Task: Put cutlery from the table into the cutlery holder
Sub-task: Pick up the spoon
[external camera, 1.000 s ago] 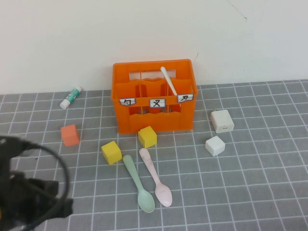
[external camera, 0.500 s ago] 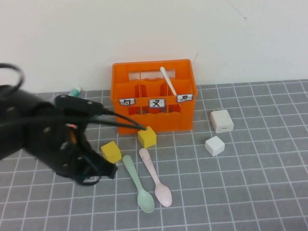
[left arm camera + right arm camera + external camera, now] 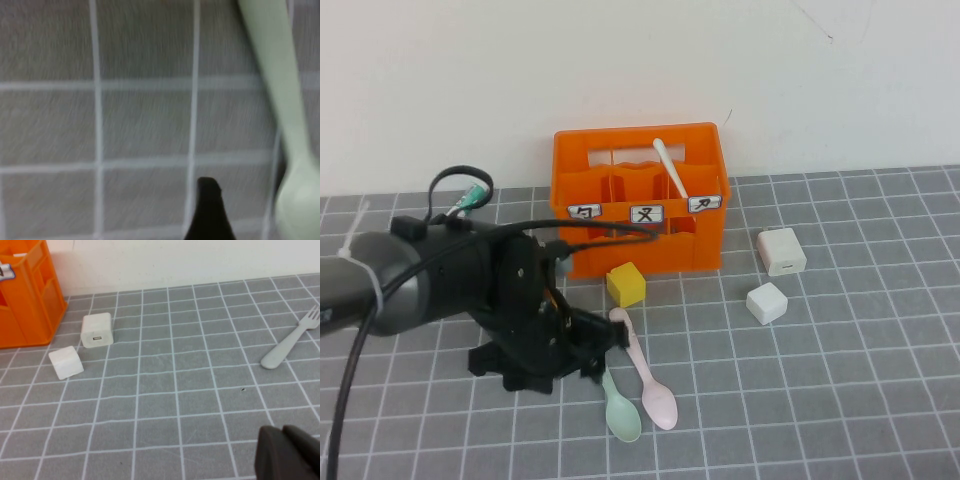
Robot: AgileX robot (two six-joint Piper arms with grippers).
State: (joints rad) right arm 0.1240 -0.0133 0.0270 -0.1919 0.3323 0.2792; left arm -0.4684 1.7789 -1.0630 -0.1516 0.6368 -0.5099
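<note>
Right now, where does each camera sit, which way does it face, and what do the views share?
High: raised on the robot's side, angled down at the cutlery holder; left arm shows, left gripper over the mint-green spoon.
Left wrist: close above the table, beside that spoon; one dark jaw tip shows.
Right wrist: low, facing the white charger; right gripper, jaws shut.
Shared: holder, charger, spoon.

Plain off-white wall [image 3: 640,70] fills the upper part of the high view, matte, with a faint thin dark crack or scratch near the upper right (another short mark lower, toward the middle). It meets the work surface along a straight horizontal seam. The surface is grey, divided into small squares by white grid lines [image 3: 860,400]. Light is soft and even, shadows short and weak. No windows or furniture visible.
</note>
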